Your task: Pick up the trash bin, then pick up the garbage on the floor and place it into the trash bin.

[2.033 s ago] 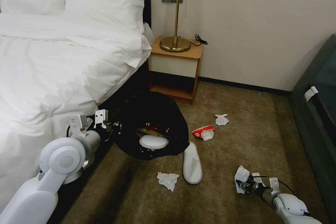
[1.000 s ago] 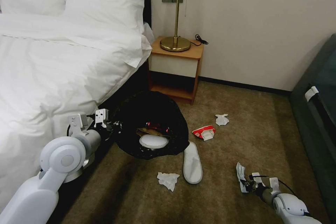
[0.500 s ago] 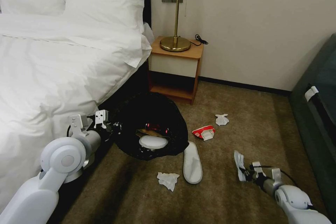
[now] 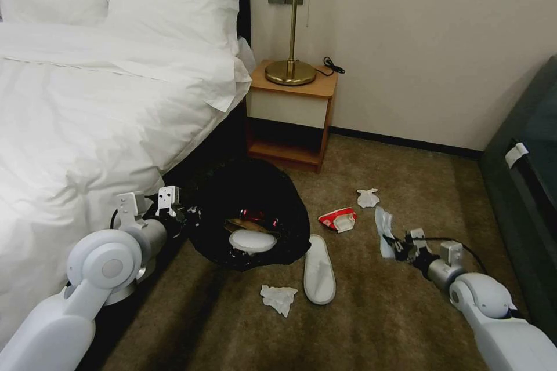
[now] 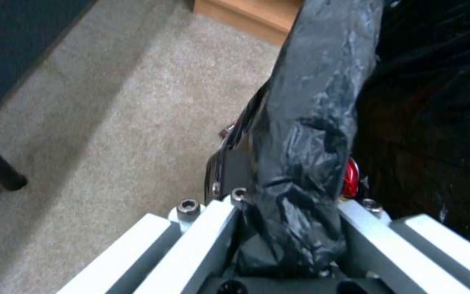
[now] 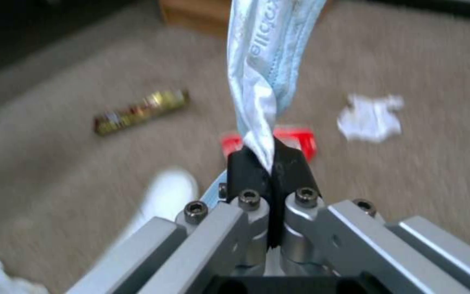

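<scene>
The trash bin, lined with a crinkly black bag, hangs low beside the bed. My left gripper is shut on its rim; in the left wrist view the black bag rim is pinched in the left gripper. A white slipper and red wrappers lie inside. My right gripper is shut on a white and pale-blue piece of garbage, held above the carpet. The right wrist view shows that piece upright in the right gripper.
On the carpet lie a white slipper, a crumpled tissue, a red wrapper and another tissue. A gold-brown packet lies farther off. The bed is left, the nightstand behind, a dark sofa right.
My right gripper has lifted the white piece off the carpet and carried it forward and left, toward the red wrapper. The trash bin has sunk slightly.
</scene>
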